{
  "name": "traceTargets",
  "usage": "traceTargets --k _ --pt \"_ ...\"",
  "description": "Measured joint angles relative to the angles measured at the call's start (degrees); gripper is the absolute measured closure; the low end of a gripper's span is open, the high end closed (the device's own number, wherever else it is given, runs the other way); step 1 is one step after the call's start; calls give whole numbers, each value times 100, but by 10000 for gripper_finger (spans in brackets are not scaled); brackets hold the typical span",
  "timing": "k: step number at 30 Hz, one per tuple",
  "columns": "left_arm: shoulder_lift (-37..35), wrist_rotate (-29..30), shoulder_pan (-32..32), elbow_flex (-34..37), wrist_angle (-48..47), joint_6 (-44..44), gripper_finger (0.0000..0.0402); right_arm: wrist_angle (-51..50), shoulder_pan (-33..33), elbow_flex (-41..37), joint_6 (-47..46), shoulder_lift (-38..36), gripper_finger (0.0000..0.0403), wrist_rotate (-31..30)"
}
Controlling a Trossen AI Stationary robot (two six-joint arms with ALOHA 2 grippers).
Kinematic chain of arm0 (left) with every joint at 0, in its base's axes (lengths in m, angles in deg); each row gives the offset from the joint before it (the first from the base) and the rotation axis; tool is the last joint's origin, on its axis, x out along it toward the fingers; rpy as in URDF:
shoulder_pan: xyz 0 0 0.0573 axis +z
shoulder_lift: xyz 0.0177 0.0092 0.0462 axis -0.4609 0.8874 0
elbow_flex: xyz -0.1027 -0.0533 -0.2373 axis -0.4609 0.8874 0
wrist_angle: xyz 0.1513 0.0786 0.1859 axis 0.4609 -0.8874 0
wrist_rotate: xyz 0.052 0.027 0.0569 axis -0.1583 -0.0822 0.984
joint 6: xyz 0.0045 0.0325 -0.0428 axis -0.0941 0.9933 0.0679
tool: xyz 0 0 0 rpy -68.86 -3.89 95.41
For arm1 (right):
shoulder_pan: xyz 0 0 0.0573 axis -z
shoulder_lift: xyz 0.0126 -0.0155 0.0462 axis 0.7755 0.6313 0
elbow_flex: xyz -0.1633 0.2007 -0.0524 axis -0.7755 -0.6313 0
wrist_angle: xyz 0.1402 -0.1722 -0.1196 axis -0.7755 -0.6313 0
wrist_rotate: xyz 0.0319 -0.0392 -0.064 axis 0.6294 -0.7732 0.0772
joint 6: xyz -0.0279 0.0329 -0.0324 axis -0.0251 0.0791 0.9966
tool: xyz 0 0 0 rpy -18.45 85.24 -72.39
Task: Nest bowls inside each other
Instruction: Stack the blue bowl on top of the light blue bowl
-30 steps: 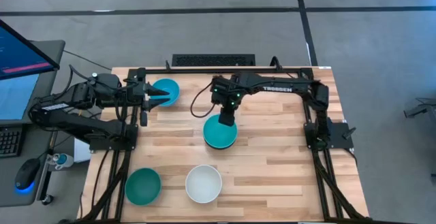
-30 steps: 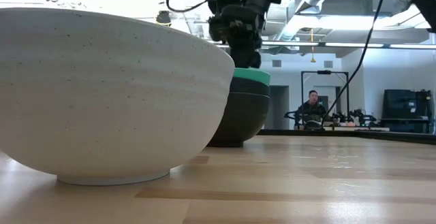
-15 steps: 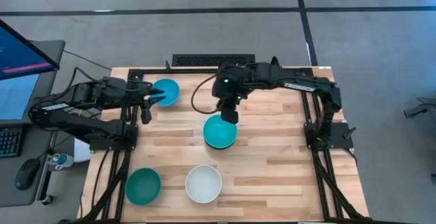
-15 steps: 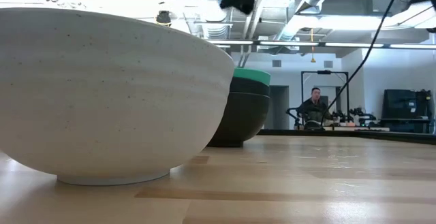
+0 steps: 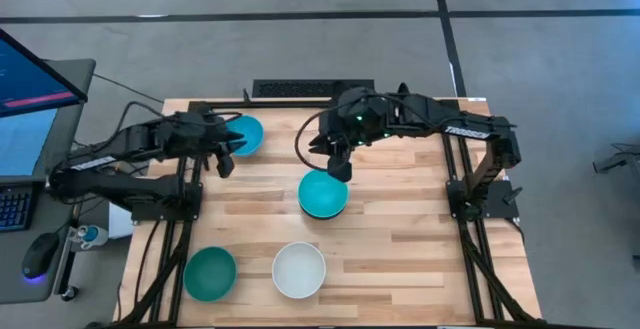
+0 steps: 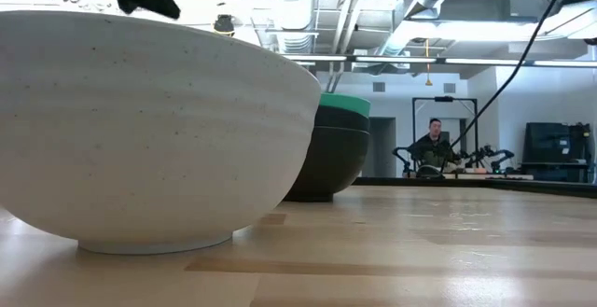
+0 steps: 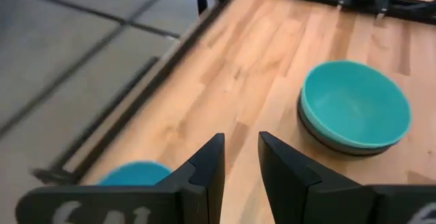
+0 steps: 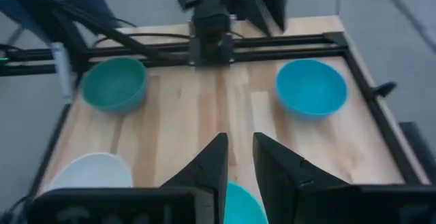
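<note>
A stack of bowls (image 5: 323, 195) with a bright cyan one on top stands mid-table; in the low view the stack (image 6: 336, 153) shows black bowls under the cyan rim. A lone cyan bowl (image 5: 243, 134) sits near the far left, a teal-green bowl (image 5: 210, 272) and a white bowl (image 5: 299, 269) near the front edge. My right gripper (image 5: 340, 167) hovers above the stack's far rim, its fingers (image 8: 240, 142) a narrow gap apart and empty. My left gripper (image 5: 228, 159) hangs beside the lone cyan bowl (image 7: 133, 174), narrowly open (image 7: 240, 146), holding nothing.
A black frame rail (image 5: 310, 102) runs along the table's far edge, and arm bases stand at both sides. Bare wood lies to the right of the stack (image 5: 410, 219). In the low view a person (image 6: 431, 144) sits in the room beyond the table.
My right gripper has lifted off the stack's far rim, gone up out of the low view and drifted a little toward the far edge. My left gripper has come down lower beside the lone cyan bowl. No bowl has moved.
</note>
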Motion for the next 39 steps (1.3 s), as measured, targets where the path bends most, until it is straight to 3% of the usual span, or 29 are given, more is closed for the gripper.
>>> traceTargets --k 4,10,15,23,32,39 --pt "11 -497 359 570 479 -84 322 146 -125 -45 66 2 310 -425" --pt "8 -938 1013 1344 1382 -265 322 1231 -219 -302 169 15 310 -630" --pt "15 -1475 1526 1887 1587 -559 322 1959 -223 -668 127 68 310 -640" --pt "83 -1667 2144 2212 1623 -519 322 2585 -192 -1372 -34 75 310 -1029" --pt "1029 -2913 2948 2214 1665 71 322 3561 -203 -1875 -390 55 310 -1020" --pt "1998 -3258 3182 2214 2038 255 322 3545 -190 -1873 -483 55 310 -1024"
